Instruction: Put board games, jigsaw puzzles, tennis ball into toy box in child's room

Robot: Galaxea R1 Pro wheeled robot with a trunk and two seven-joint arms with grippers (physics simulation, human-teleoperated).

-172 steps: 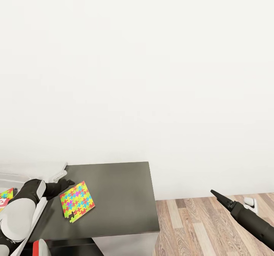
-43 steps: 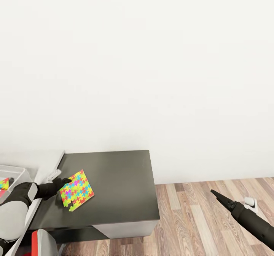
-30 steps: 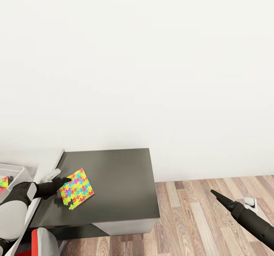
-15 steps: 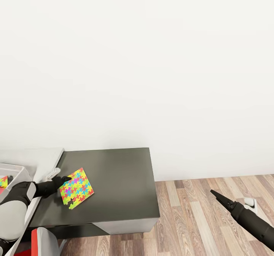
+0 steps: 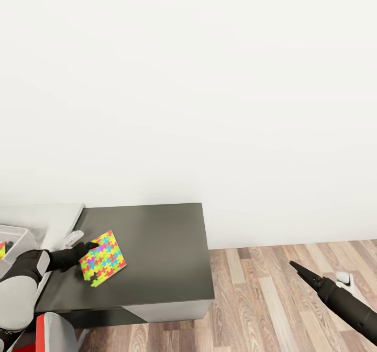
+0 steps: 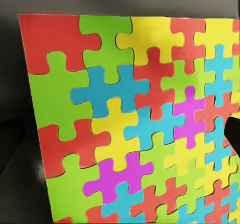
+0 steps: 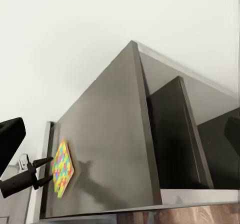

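A jigsaw puzzle (image 5: pixel 103 258) of bright interlocking pieces lies on the dark grey end section of the table (image 5: pixel 162 242). My left gripper (image 5: pixel 90 248) is at its left edge, open. In the right wrist view its two fingers (image 7: pixel 44 161) stand apart on either side of the puzzle (image 7: pixel 62 168) edge. Up close, the puzzle (image 6: pixel 130 119) has one dark fingertip (image 6: pixel 233 135) beside it. The grey toy box (image 5: pixel 14 231) sits at the far left with a colourful sliver inside. My right gripper (image 5: pixel 293 264) hangs open over the floor, holding nothing.
A white wall rises behind the table. Wooden floor (image 5: pixel 272 299) spreads to the right. Under the dark top are open compartments (image 7: pixel 175 134). The pale grey table top (image 5: pixel 47 215) continues to the left.
The view has shifted, lately a little sideways. Since the oldest frame my left gripper has reached forward to the puzzle's edge and stayed there. The puzzle keeps its place; the right arm is still.
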